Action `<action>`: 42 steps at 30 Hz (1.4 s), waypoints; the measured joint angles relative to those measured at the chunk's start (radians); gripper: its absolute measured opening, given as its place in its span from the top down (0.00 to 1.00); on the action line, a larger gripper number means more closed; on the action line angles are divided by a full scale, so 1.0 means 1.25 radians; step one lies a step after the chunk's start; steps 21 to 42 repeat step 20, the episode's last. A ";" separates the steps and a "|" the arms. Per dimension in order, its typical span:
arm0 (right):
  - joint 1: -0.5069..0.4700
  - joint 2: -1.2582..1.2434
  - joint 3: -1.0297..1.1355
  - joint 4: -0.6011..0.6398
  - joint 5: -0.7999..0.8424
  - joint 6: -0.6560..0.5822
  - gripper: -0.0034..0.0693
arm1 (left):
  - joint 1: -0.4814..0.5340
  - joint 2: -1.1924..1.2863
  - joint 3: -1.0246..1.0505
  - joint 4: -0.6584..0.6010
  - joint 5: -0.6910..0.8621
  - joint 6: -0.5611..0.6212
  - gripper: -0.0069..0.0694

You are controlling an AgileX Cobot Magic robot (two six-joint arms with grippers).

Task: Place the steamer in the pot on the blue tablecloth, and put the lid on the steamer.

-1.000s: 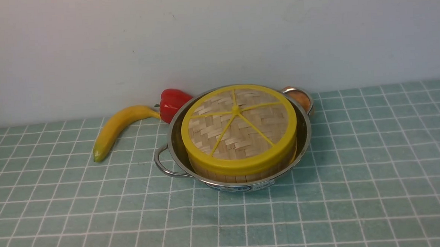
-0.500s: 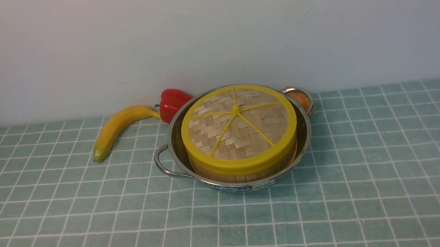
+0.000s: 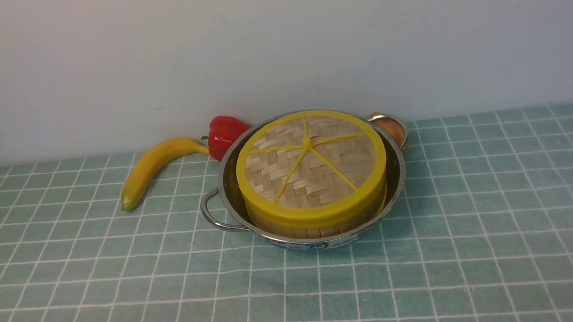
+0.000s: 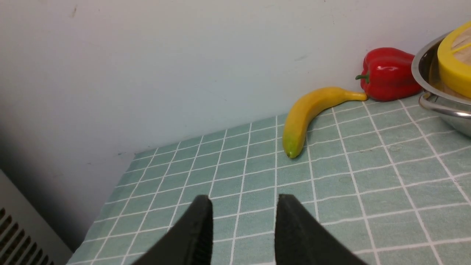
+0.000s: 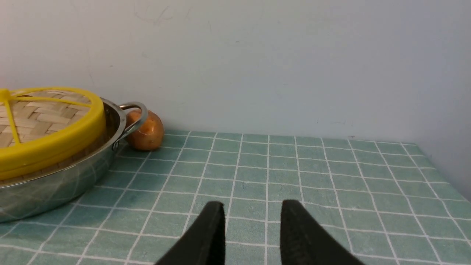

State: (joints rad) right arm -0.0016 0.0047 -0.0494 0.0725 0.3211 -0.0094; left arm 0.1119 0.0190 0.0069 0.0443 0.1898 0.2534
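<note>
The lid [image 3: 310, 167] sits flat on top of the steamer [image 3: 314, 224], and the steamer stands inside the pot [image 3: 229, 183], whose base rests on the blue tablecloth [image 3: 491, 229] a little beyond the middle of the cloth in the front view. Only a strip of the steamer's bamboo wall shows under the lid's yellow rim; what it holds is hidden. There is one lid, one steamer and one pot, and the pot has two loop handles, one at about 8 o'clock and one at about 2 o'clock.

Around the pot, taken as the clock's centre in the front view, lie three other things. One red bell pepper [image 3: 224, 134] sits at about 10 o'clock, close against the pot's rim. One banana [image 3: 154, 164] lies at about 9 o'clock, its stem end touching the pepper. One orange-brown round fruit [image 5: 146, 130] sits at about 2 o'clock, just behind the far handle and partly hidden by it.

The left gripper [image 4: 243, 206] hangs over bare cloth well apart from the banana, its jaws spread with nothing between them. The right gripper [image 5: 253, 209] likewise hangs over bare cloth, well clear of the pot, jaws spread and empty
</note>
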 joint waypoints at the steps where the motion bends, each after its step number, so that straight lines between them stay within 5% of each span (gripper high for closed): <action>1: 0.000 0.000 0.000 0.000 0.000 0.000 0.62 | 0.000 0.000 0.000 0.000 0.000 0.000 0.60; 42: 0.000 0.000 0.000 0.000 0.000 0.001 0.62 | 0.000 0.000 0.000 0.000 0.000 0.000 0.59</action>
